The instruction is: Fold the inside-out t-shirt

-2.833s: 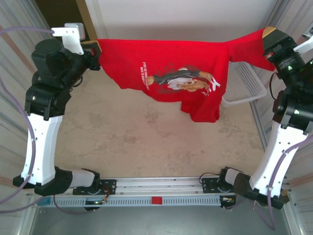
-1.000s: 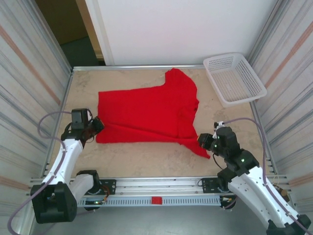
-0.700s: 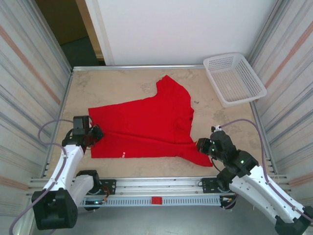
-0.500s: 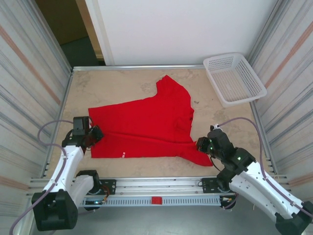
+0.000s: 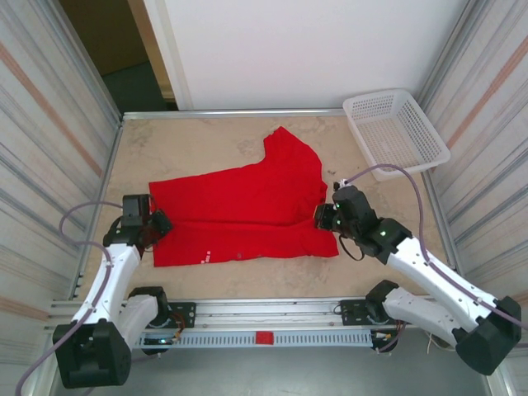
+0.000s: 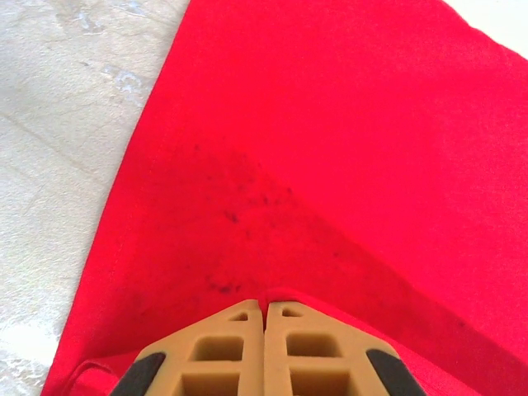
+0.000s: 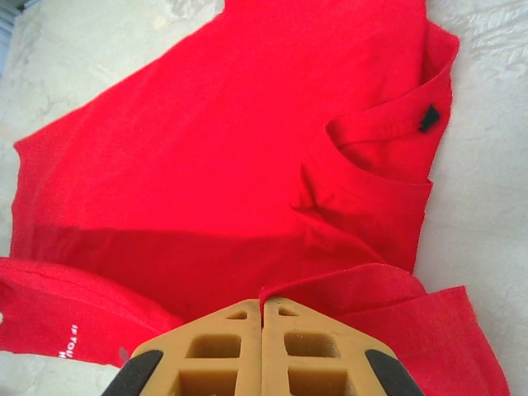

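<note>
Pads (image 6: 219, 355) of tan, grid-moulded material are pressing flat together at each wrist, and their very tips are disappearing under a ridge of red cloth, so you are not seeing exactly how much fabric is caught. Your left gripper (image 5: 162, 223) is sitting fully closed, pinching the left edge of the inside-out t-shirt (image 5: 239, 206) close to the left edge of the worktop (image 5: 214, 140). Your right gripper (image 5: 321, 218) is likewise clamping shut on a fold at the shirt's right side, just beside the collar (image 7: 388, 124). The shirt is lying spread across the middle of the worktop, with one sleeve (image 5: 289, 148) pointing toward the far edge. Its near strip is doubling over, and the white lettering (image 7: 70, 340) on that strip is partly readable as "IF YOU". A dark tag (image 7: 428, 119) is showing inside the neckline. The cloth is looking soft and matte against the pale marbled surface. A white lattice basket (image 5: 396, 132) is standing at the far right corner, well apart from the shirt.
</note>
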